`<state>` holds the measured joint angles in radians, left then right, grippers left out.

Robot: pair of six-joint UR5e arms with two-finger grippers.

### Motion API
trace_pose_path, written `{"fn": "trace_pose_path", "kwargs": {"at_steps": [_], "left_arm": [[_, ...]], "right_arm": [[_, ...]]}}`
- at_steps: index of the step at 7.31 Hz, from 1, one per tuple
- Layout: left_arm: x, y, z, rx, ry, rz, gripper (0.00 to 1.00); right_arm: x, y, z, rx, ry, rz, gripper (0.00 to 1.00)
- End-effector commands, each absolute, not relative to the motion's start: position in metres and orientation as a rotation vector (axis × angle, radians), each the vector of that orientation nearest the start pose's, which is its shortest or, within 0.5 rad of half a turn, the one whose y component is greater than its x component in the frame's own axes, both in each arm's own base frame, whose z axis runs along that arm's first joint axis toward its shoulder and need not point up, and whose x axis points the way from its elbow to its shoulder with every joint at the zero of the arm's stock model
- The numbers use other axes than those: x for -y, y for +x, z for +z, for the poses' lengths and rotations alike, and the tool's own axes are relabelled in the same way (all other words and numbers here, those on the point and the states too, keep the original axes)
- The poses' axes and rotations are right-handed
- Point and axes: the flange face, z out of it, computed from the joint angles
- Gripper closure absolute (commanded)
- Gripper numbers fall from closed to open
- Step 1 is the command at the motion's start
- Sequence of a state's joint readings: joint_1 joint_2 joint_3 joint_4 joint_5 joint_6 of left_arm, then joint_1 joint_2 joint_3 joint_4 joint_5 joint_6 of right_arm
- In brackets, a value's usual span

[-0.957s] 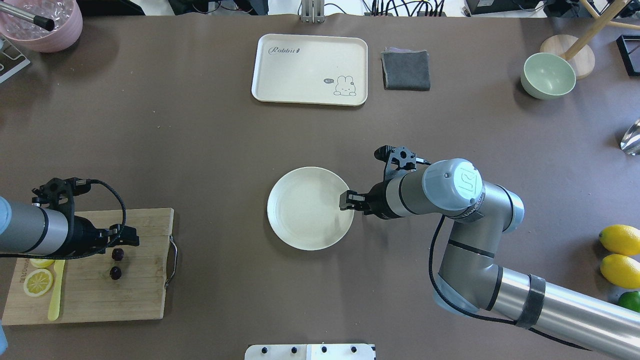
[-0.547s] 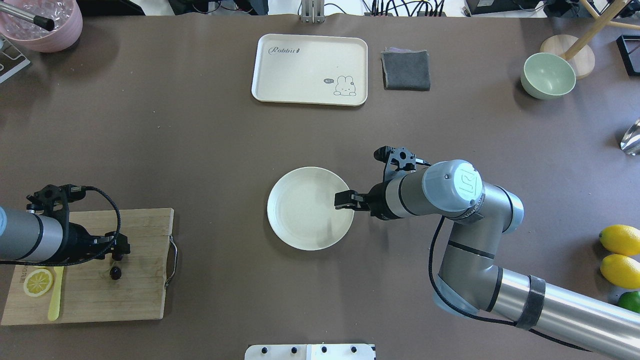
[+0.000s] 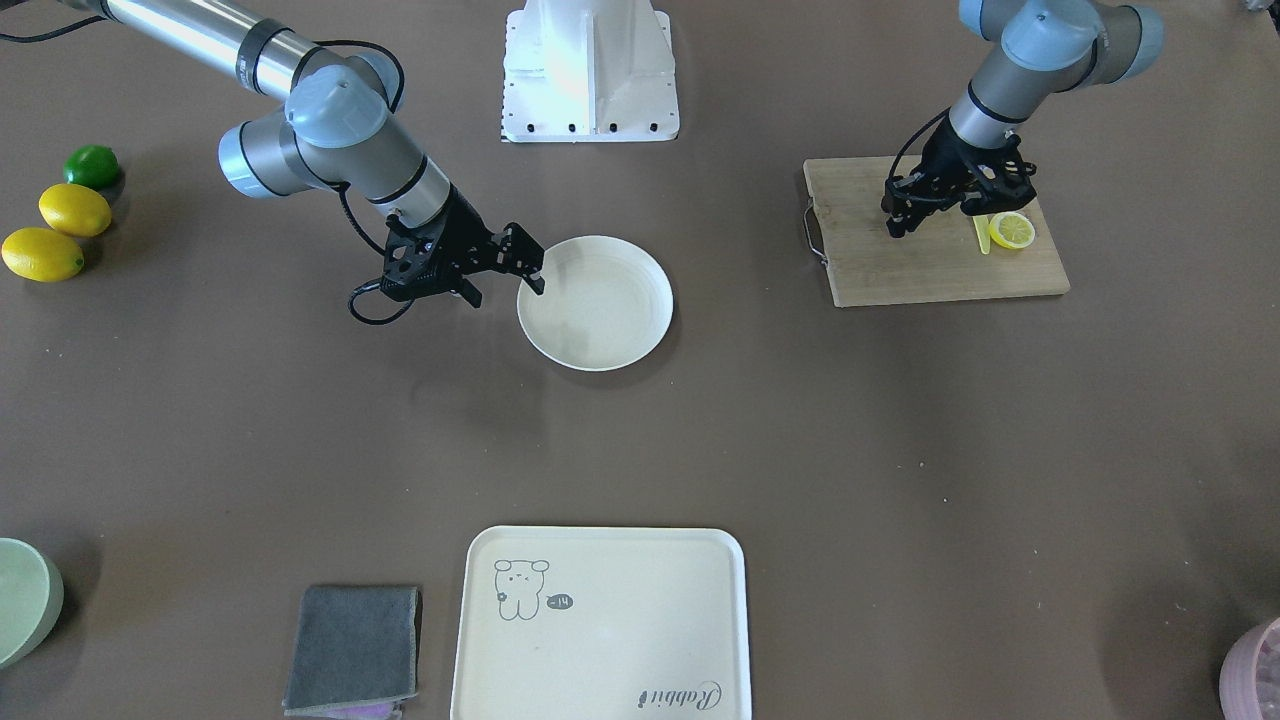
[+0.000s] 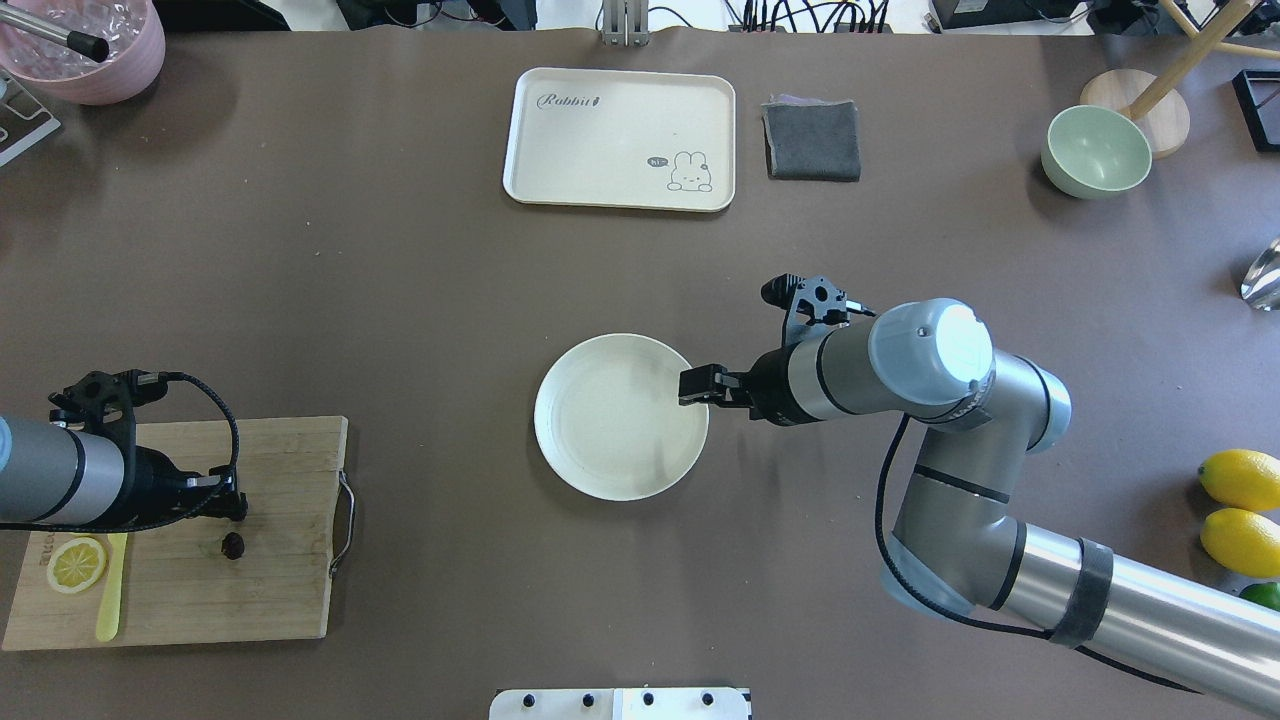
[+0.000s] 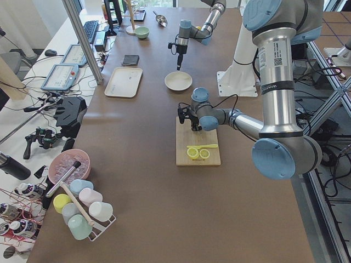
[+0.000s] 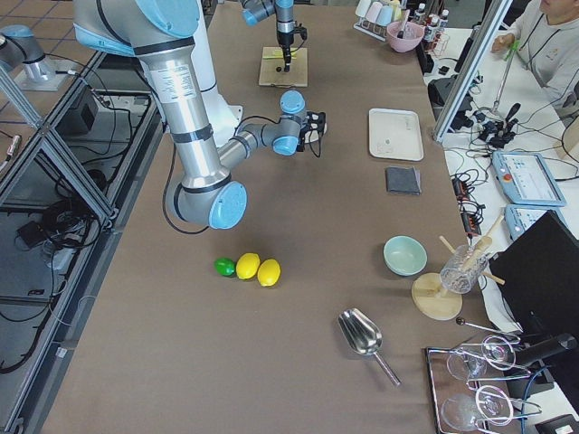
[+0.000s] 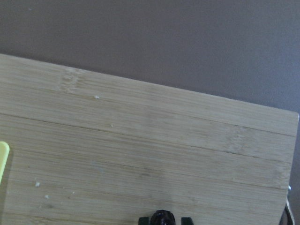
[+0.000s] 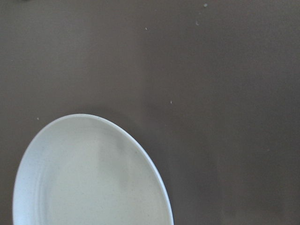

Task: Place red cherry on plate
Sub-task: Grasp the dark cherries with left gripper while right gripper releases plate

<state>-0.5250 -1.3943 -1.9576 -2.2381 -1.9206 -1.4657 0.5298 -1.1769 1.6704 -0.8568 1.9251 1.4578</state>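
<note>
You are at the pick-up step: nothing lies on the round cream-white plate with the low rim (image 4: 600, 440), and the red cherry (image 4: 232, 545), a pair of tiny dark maroon fruits, sits on the pale bamboo cutting board (image 4: 270, 590) at the robot's left end of the brown worktop (image 4: 400, 300), well apart from the plate.

Your left end effector (image 4: 236, 508) is down at the board. In the left wrist view its fingertips (image 7: 186, 220) flank one fruit of the pair, just beside it on either side. Whether they already press on it I cannot tell. The other fruit lies free on the wood, just nearer the robot. Your right end effector (image 4: 698, 386) hangs released and empty over the plate's rim on the robot's right.

The next move, as I judge it, calls for a gentle but sure pinch, then a straight lift so the free fruit trails up without snagging. After that comes a long carry across to the plate's middle, with the right arm kept clear of that path.

The pair's long axis runs from one fruit to the other, along the board's shorter side, pointing toward and away from the robot. The stem between them is too thin to make out.
</note>
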Motion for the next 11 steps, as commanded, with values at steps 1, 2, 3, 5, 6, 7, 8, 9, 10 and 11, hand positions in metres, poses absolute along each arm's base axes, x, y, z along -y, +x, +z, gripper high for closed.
{"fn": "trace_pose_path", "kwargs": {"at_steps": [1, 2, 3, 5, 6, 7, 8, 9, 10, 11], "left_arm": [[0.309, 0.335, 0.483, -0.927, -0.042, -0.238, 0.86], [0.309, 0.334, 0.481, -0.931, -0.041, -0.237, 0.93], [0.310, 0.331, 0.471, -0.948, -0.031, -0.238, 1.00], [0.316, 0.336, 0.428, -1.031, -0.003, -0.222, 1.00], [0.323, 0.347, 0.403, -1.070, 0.010, -0.219, 1.00], [0.336, 0.364, 0.370, -1.089, 0.018, -0.219, 1.00], [0.352, 0.388, 0.324, -1.091, 0.008, -0.242, 1.00], [0.365, 0.413, 0.274, -1.090, -0.016, -0.279, 1.00], [0.385, 0.449, 0.230, -1.088, -0.035, -0.313, 1.00], [0.403, 0.487, 0.211, -1.069, -0.025, -0.355, 1.00]], "right_arm": [[0.452, -0.383, 0.306, 1.289, 0.000, 0.157, 0.00], [0.475, -0.334, 0.315, 1.303, -0.038, 0.158, 0.00], [0.483, -0.304, 0.337, 1.288, -0.026, 0.136, 0.00], [0.478, -0.265, 0.397, 1.228, 0.005, 0.095, 0.00], [0.477, -0.239, 0.416, 1.222, 0.000, 0.091, 0.00], [0.473, -0.213, 0.439, 1.209, 0.009, 0.085, 0.00], [0.465, -0.187, 0.464, 1.196, 0.012, 0.077, 0.00], [0.454, -0.165, 0.491, 1.173, 0.025, 0.066, 0.00], [0.445, -0.149, 0.507, 1.156, 0.046, 0.046, 0.00], [0.437, -0.139, 0.522, 1.141, 0.050, 0.037, 0.00]]}}
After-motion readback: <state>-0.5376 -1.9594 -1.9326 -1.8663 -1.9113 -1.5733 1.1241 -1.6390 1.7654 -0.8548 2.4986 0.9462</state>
